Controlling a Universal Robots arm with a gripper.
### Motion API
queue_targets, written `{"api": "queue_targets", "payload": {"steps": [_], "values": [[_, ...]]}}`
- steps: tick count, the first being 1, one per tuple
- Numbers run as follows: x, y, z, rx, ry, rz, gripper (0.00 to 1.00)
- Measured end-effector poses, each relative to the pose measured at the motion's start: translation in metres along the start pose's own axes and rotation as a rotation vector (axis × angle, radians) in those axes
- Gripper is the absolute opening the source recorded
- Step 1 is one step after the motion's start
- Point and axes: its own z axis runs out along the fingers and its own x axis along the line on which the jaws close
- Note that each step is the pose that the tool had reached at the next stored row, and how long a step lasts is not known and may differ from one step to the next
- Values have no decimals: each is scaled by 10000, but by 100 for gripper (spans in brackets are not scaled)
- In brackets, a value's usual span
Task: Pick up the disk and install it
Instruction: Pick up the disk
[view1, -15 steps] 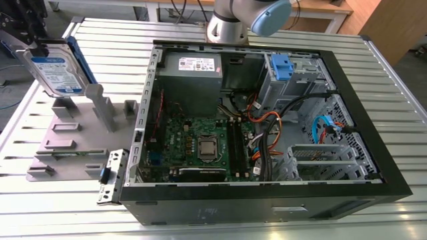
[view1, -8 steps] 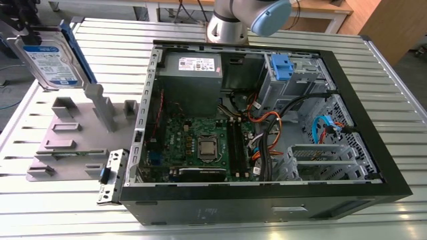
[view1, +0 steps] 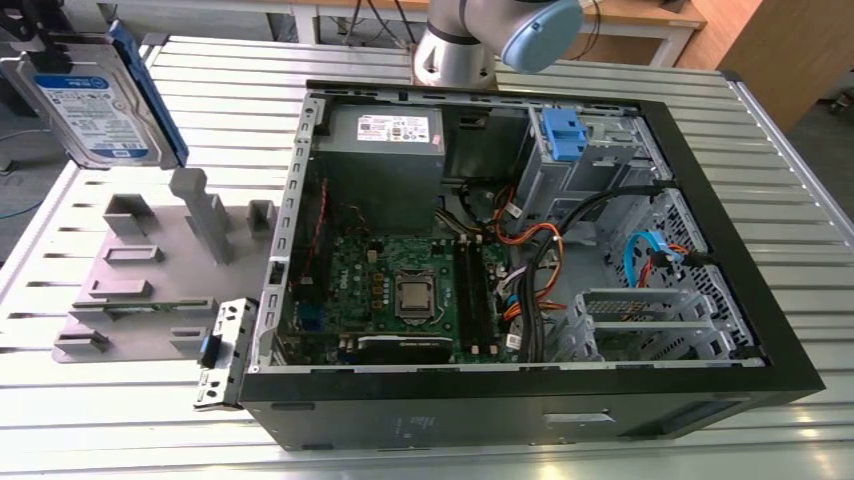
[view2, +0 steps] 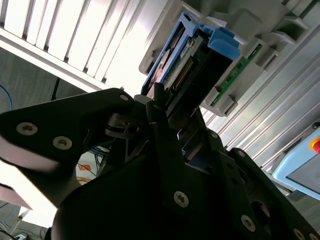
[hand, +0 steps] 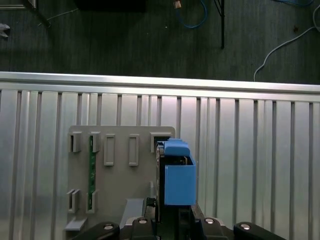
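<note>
The gripper (view2: 175, 112) is clenched on the disk (view2: 186, 59), with its black fingers (view2: 159, 107) pressed against the drive's two broad faces. The disk stands on edge. In the exterior view the disk (view1: 96, 112) is at the far left, label facing the camera and its blue frame visible along the edge nearer the case (view1: 694, 200). It is well apart from the case. It hangs over the grey fixture plate (view1: 134, 290) that lies on the ribbed metal table (view1: 240, 90) and appears clear of the plate, though no view shows the gap plainly. In the first wrist view the disk (hand: 177, 175) is seen end-on, blue frame uppermost, above the plate (hand: 120, 195) near one of its corners. A green circuit strip (hand: 92, 170) sits in one of the plate's slots. The case lies on its side with the cover off, exposing the motherboard (view1: 400, 290), a grey box with a white sticker (view1: 387, 140) and a blue bracket (view1: 563, 135) in the drive cage. The arm (view1: 461, 45) rises behind the case.
</note>
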Motion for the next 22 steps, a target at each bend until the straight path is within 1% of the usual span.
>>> {"api": "queue_targets", "payload": {"steps": [10, 12, 16, 22], "values": [[0, 0, -6, -2, 1, 0, 35], [-1, 0, -18, -4, 2, 0, 35], [-3, 1, -64, -3, 2, 0, 35], [-7, 3, -162, -1, 1, 0, 35]]}}
